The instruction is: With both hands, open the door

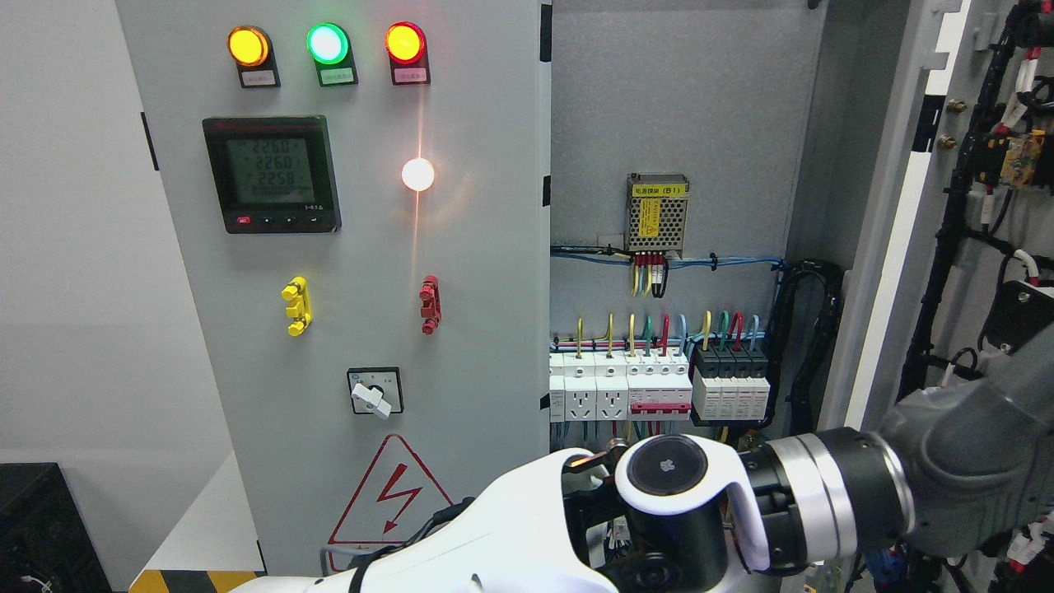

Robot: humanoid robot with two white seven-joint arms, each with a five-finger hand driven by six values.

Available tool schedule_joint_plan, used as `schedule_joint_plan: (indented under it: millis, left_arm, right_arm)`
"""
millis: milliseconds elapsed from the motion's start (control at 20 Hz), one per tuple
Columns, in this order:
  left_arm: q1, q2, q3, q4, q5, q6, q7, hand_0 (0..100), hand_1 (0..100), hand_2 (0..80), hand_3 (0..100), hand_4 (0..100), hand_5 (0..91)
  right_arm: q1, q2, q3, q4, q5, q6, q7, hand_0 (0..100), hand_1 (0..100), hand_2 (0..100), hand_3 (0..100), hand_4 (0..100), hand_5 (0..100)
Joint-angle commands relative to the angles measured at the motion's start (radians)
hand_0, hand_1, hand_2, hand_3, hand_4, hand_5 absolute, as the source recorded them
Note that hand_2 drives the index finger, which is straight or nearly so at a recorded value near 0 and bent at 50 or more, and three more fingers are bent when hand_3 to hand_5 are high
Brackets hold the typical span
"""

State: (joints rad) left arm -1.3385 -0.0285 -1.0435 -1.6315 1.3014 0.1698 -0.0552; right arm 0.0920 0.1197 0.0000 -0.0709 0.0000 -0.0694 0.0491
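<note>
The grey cabinet's left door [461, 272] is closed and carries lamps, a meter and a switch. Its right door [897, 206] is swung wide to the far right, with wiring showing on its inner face. The compartment [683, 107] behind it lies exposed. My right arm [972, 453] comes in grey from the right and ends in a silver ring and a white-and-black wrist piece [667, 486] low in the middle, below the breakers. A white shell of my left arm [494, 543] rises from the bottom edge beside it. Neither hand touches a door that I can see.
Inside are a mesh power supply [656, 212], coloured wires and a row of breakers and sockets [659, 387]. The left door bears a digital meter [272, 173], a rotary switch [375, 393] and a shock-warning triangle [395, 494]. A black box [41, 527] stands at the lower left.
</note>
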Motion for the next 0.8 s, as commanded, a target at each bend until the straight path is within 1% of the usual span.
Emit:
schedule_joint_plan:
  millis: [0,150,250,401,501,751]
  left_arm:
    - [0.025,0.186,0.025,-0.165,0.027,-0.001,0.002,0,0,0.0,0,0,0.0]
    - [0.080,0.263,0.042,-0.218,0.029,0.000,0.002,0,0,0.0,0,0,0.0]
    - [0.119,0.327,0.051,-0.246,0.032,-0.001,0.000,0,0,0.0,0,0,0.0]
    - [0.160,0.436,0.053,-0.298,0.061,-0.007,0.000,0,0,0.0,0,0,0.0]
    - [0.209,0.496,0.051,-0.326,0.068,-0.027,0.000,0,0,0.0,0,0,0.0]
    - [0.333,0.622,0.059,-0.347,0.068,-0.030,-0.002,0,0,0.0,0,0,0.0]
  right_arm:
    - [0.000,0.000,0.003,0.000,0.009,0.000,0.000,19,0,0,0,0,0]
    - [0.000,0.000,0.003,0.000,0.009,0.000,0.000,19,0,0,0,0,0]
    - [0.000,0.000,0.003,0.000,0.009,0.000,0.000,19,0,0,0,0,0]
    - [0.000,0.000,0.003,0.000,0.009,0.000,0.000,19,0,0,0,0,0]
    - [0.000,0.000,0.003,0.000,0.009,0.000,0.000,19,0,0,0,0,0]
    - [0.000,0.000,0.003,0.000,0.009,0.000,0.000,19,0,0,0,0,0]
